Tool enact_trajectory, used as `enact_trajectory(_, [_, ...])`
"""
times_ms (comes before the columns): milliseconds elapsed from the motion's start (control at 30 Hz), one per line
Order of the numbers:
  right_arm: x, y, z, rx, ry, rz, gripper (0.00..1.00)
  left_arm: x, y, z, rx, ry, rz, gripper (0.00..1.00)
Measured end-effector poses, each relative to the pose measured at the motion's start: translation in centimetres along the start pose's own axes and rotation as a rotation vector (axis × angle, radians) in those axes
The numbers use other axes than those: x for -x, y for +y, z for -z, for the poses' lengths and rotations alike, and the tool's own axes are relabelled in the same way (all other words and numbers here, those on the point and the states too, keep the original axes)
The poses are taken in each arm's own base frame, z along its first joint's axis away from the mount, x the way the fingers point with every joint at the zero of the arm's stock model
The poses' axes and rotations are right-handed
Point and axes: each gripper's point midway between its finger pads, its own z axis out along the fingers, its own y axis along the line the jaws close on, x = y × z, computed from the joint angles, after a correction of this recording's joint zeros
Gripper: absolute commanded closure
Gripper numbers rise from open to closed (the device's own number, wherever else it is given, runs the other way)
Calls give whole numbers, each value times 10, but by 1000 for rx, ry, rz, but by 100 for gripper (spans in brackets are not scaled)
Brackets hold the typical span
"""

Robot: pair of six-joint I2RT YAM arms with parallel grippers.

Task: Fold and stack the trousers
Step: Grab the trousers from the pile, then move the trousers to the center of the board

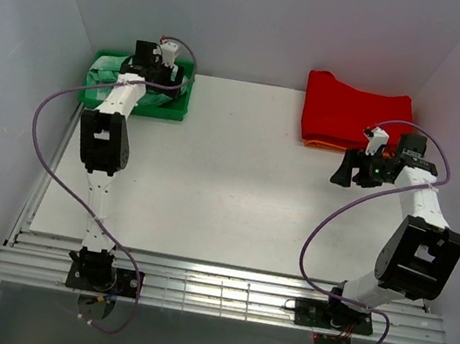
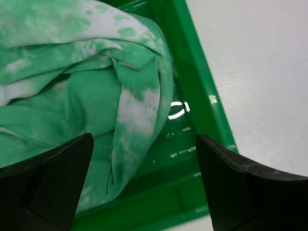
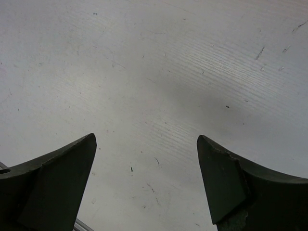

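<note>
Trousers (image 2: 96, 96): bunched in a crumpled heap inside the green bin (image 2: 192, 86), upper left of the top view. Not spread, not folded.

Left gripper (image 2: 144, 139): hovers over the bin's inner edge, jaws apart, nothing between them; cloth lies just under the left finger.

Right gripper (image 3: 144, 139): jaws spread, empty, above bare table (image 3: 154, 72), right of centre.

Red folded garment (image 1: 355, 109): upper right, orange one (image 1: 323, 143) beneath it, likely the stack.

Judgement: early. Grasp, lift-out, spreading, folding and stacking are all left to do.
</note>
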Motion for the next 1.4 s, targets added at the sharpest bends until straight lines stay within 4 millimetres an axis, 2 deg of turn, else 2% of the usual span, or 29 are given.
enact_trajectory(100, [0,-1,-3,3,6,-12,10,-26,-1,-37,20,24,-8,2])
enact_trajectory(200, [2,-2,-2,-1,4,-14,10,-53,7,-69,82,52,-39,2])
enact_trajectory(267, [5,-2,-1,-5,-1,-14,10,-42,14,-72,146,20,-59,4])
enact_trajectory(333, [7,-2,0,-8,-5,-14,10,-39,17,-76,192,7,-73,9])
enact_trajectory(367, [8,-3,0,-10,-6,-13,10,-38,18,-78,204,0,-72,22])
enact_trajectory(467, [10,-3,1,-11,-10,-13,10,-36,23,-78,224,-10,-64,47])
enact_trajectory(500, [11,-2,1,-10,-11,-12,10,-37,25,-77,222,-12,-57,63])
enact_trajectory(567, [11,-2,1,-11,-13,-11,10,-34,28,-76,212,-27,-43,76])
enact_trajectory(600, [11,-2,1,-11,-12,-12,10,-32,28,-75,201,-33,-38,93])
enact_trajectory(633, [11,-2,1,-11,-13,-11,10,-30,29,-74,190,-40,-28,100])
enact_trajectory(767, [13,-2,2,-12,-17,-7,10,-21,32,-66,168,-61,-29,100])
enact_trajectory(867, [15,-1,5,-14,-24,-1,10,-4,35,-54,169,-85,-49,100])
enact_trajectory(933, [18,1,8,-17,-35,7,10,16,40,-38,176,-120,-72,100])
enact_trajectory(1033, [23,5,14,-16,-55,21,10,67,55,5,211,-235,-115,100])
enact_trajectory(1167, [29,11,22,-18,-82,41,10,151,78,92,291,-454,-161,100])
enact_trajectory(1233, [32,14,26,-19,-97,52,10,195,84,147,323,-585,-187,100])
enact_trajectory(1300, [36,18,31,-17,-113,64,10,234,75,200,319,-707,-208,100])
enact_trajectory(1400, [42,25,39,-8,-142,86,10,275,35,273,232,-860,-242,100])
